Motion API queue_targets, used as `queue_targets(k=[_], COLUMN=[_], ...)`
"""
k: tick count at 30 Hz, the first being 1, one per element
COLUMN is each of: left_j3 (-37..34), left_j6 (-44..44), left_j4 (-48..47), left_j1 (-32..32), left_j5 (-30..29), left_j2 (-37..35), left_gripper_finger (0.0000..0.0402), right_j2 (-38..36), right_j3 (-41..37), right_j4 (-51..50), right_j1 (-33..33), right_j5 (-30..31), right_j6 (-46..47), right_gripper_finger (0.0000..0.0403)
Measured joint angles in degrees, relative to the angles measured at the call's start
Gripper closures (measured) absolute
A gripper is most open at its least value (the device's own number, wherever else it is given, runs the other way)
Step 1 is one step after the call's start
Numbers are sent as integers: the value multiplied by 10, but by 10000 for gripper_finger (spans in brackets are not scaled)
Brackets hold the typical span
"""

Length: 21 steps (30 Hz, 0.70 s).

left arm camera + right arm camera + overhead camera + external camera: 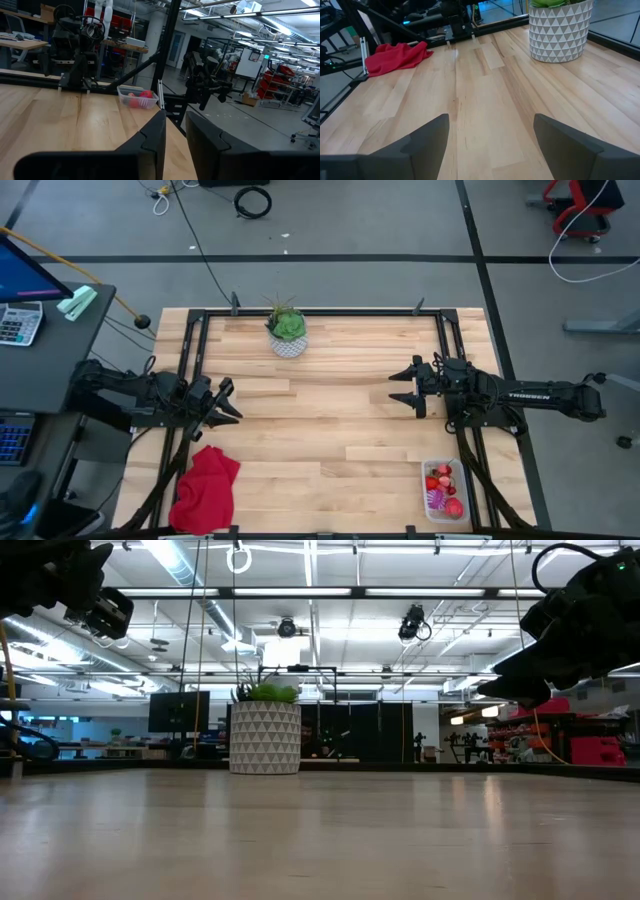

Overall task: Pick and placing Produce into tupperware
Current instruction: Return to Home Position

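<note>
Jaws apart on both: left gripper point(226, 400) at nine o'clock of the wooden counter point(330, 430), right gripper point(402, 386) at three, its arm point(527, 395) lettered "TROSSEN". At five o'clock a clear plastic rectangular tub point(445, 463) holds red produce point(440, 478).

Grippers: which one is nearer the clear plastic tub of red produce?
The right gripper, on the same side of the wooden table as the clear rectangular plastic tub; the left gripper is opposite, near the crumpled red cloth.

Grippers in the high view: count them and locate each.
2. The left gripper is above the table's left side; the right gripper above its right half. None appears hidden.
</note>
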Motion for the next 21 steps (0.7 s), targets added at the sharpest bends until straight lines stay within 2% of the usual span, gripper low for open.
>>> queue_targets(k=[13,21], left_j3=[0,0], left_j6=[0,0], left_j4=[0,0], left_j1=[0,0], left_j5=[0,0], left_j2=[0,0], left_gripper_finger=[331,322], right_j2=[0,0], right_j3=[0,0], right_j4=[0,0], right_j1=[0,0], right_j5=[0,0], right_j6=[0,0], right_gripper_finger=[103,103])
